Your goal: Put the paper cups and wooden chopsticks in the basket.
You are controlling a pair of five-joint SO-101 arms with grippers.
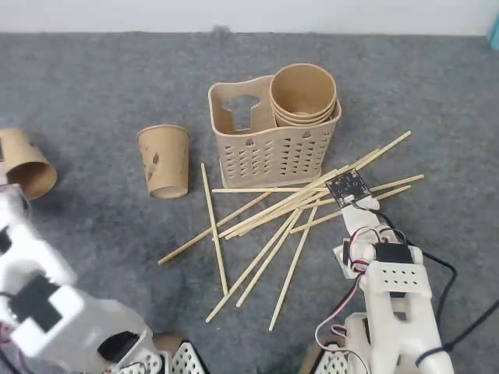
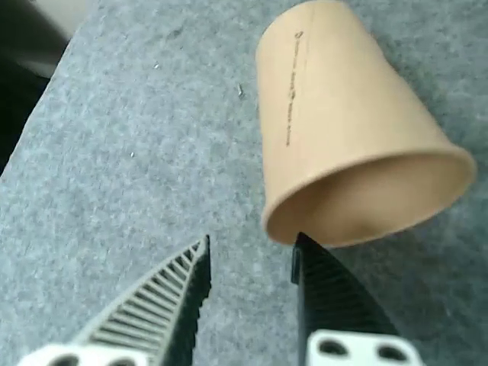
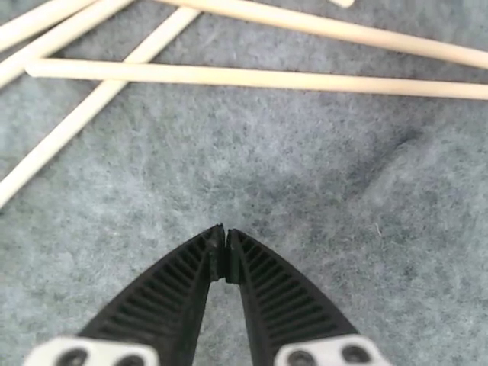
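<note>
Chopsticks [image 3: 252, 76] lie just ahead of the right gripper [image 3: 226, 232], its jaws pressed together over grey felt [image 3: 343, 191]. The left gripper [image 2: 252, 242] is spread, with a tipped cup [image 2: 343, 130] just ahead, rim beside one fingertip; the print along its side is too small to read. The high view adds a basket [image 1: 269, 156] holding a cup stack [image 1: 304, 93] beyond the right gripper, and another cup [image 1: 164, 160] lying beside the basket.

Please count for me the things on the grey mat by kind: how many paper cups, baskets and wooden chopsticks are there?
Loose paper cups: 2, both lying on their sides
Stacked cups in the basket: about 3; the rims nest closely
Basket: 1
Wooden chopsticks: at least 9; they overlap
Total: about 15
</note>
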